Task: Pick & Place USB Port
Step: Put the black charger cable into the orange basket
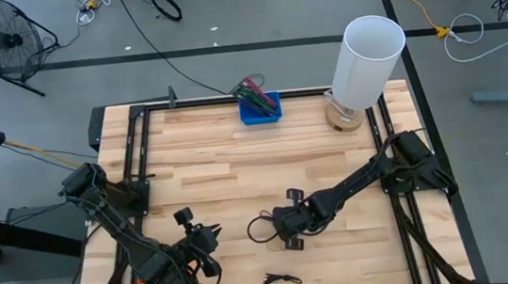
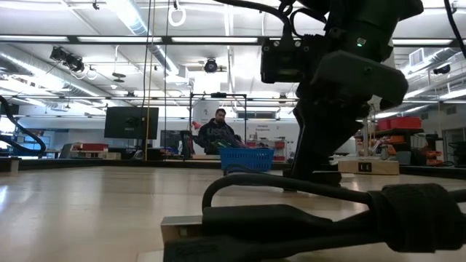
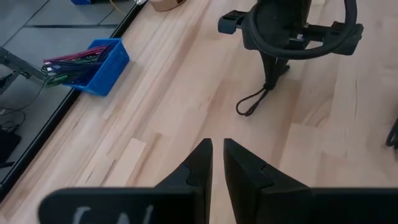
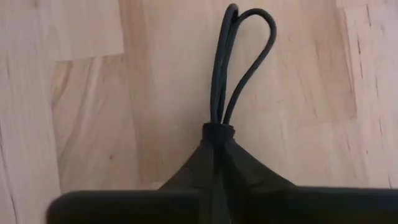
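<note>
At the left, the left tool (image 1: pixel 214 233) hovers over the front part of the wooden surface (image 1: pixel 209 166), its fingers (image 3: pixel 199 163) nearly together with only a thin gap and nothing between them. It points toward the middle of the surface, near the cable but apart from it.

Nearer the front edge, a second small black cable (image 1: pixel 282 278) lies by itself, well apart from both tools.

In the middle, the right tool (image 1: pixel 287 228) is down at the surface, clamped on a black cable (image 4: pixel 239 59). In the right wrist view the fingers (image 4: pixel 245 171) pinch the cable where its strands meet, and a doubled loop sticks out past the fingertips, lying on the wood. From above, a loop of the cable (image 1: pixel 261 228) curves out toward the left tool. The low view shows a thick cable (image 2: pixel 306 207) and a flat pale plug end (image 2: pixel 182 231) resting on the surface close to the camera.

Along the back edge, a blue bin (image 1: pixel 259 108) holds red and green pieces. To its right a white cylinder (image 1: pixel 367 62) stands upright on a round wooden base. A person (image 2: pixel 218 132) sits in the room beyond the surface.
</note>
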Controlling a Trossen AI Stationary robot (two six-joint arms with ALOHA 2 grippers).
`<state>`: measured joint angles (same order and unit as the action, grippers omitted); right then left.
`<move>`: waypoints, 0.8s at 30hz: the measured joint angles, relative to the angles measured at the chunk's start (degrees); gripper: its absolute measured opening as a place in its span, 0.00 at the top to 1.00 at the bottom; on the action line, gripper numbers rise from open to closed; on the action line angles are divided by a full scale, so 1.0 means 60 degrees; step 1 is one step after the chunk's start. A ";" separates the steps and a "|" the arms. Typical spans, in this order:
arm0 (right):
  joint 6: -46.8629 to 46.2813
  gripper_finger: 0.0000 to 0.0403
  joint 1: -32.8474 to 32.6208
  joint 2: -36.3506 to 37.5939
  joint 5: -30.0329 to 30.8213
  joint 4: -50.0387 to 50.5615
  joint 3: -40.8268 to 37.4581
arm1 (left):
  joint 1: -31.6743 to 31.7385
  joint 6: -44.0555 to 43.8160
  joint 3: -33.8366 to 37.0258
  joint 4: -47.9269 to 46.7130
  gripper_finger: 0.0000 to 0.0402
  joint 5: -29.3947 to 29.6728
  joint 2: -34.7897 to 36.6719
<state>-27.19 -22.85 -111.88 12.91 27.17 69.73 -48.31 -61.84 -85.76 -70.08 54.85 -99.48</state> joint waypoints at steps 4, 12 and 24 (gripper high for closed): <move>-0.0072 0.98 0.0004 0.0001 0.0371 -0.0034 0.0000 | 0.0000 0.0000 0.0000 0.0006 0.89 0.0160 0.0000; 0.0600 1.00 0.0197 0.1117 0.1263 -0.0002 0.0000 | 0.0000 -0.0080 0.0000 0.0070 0.89 0.1267 0.0000; 0.3385 1.00 -0.0106 0.4565 0.3253 -0.1875 0.0000 | 0.0762 0.2428 -0.0704 0.1378 0.89 0.3355 0.0208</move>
<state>-6.88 -23.49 -84.49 32.44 15.91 69.73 -43.74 -47.28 -89.98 -61.81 74.98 -98.24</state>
